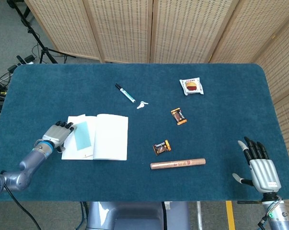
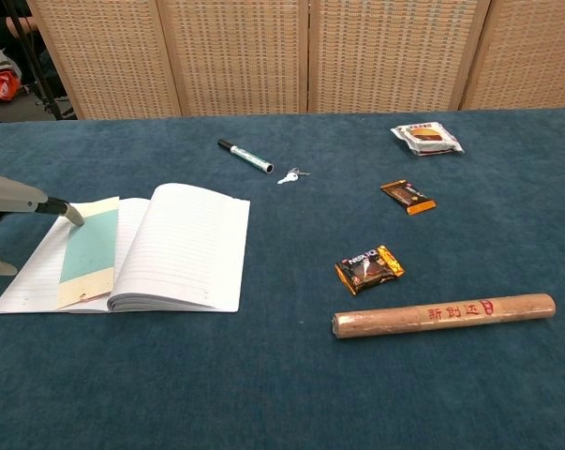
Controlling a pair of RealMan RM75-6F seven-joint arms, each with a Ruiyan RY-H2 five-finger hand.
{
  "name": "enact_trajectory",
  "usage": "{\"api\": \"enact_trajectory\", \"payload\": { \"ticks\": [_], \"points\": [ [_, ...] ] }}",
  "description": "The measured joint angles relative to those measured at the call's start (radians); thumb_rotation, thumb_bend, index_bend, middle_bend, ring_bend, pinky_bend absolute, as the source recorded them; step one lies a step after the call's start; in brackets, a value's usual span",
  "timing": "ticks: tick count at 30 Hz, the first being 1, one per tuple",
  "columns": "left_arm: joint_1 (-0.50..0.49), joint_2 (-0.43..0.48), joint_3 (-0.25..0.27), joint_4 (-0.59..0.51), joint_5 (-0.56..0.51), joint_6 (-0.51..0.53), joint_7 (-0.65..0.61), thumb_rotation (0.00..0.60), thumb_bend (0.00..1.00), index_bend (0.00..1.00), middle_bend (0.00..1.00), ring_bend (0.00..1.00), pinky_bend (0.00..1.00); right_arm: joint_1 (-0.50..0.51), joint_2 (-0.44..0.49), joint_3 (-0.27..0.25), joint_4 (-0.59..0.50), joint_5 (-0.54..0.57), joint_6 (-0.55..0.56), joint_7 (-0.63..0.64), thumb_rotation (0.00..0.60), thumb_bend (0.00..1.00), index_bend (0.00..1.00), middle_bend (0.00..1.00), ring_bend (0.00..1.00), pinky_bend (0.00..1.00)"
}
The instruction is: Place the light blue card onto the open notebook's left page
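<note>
We are seeing one left hand (image 1: 58,134) lying at the notebook's (image 1: 108,139) left edge, a fingertip (image 2: 73,216) touching the far end of the single card (image 2: 87,250); whether it is pinching the card we cannot tell. The card is lying flat on the left page, its long axis running from near to far, tilting slightly right at the far end. Further right we are counting one marker (image 1: 125,93), one key (image 1: 142,104), three snack packets, one roll (image 1: 178,164). Our right hand (image 1: 259,167) is held above the table, fingers spread, holding nothing.
</note>
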State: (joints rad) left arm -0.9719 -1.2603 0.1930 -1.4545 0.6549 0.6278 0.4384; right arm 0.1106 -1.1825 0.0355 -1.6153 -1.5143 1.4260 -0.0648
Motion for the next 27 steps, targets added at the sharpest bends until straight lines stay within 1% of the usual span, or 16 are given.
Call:
{"api": "enact_trajectory", "payload": {
  "ticks": [11,27],
  "points": [
    [-0.007,-0.024,-0.016,0.006,-0.013,0.03,0.022,0.6,0.31,0.0,0.0,0.0,0.0,-0.001,0.001,-0.001,0.0,-0.004,0.002,0.003,0.6,0.16,0.0,0.0,0.0,0.0],
    [-0.018,-0.052,-0.024,0.013,-0.042,0.038,0.054,0.6,0.31,0.0,0.0,0.0,0.0,-0.003,0.002,0.0,0.003,-0.006,0.008,0.01,0.6,0.16,0.0,0.0,0.0,0.0]
  ]
}}
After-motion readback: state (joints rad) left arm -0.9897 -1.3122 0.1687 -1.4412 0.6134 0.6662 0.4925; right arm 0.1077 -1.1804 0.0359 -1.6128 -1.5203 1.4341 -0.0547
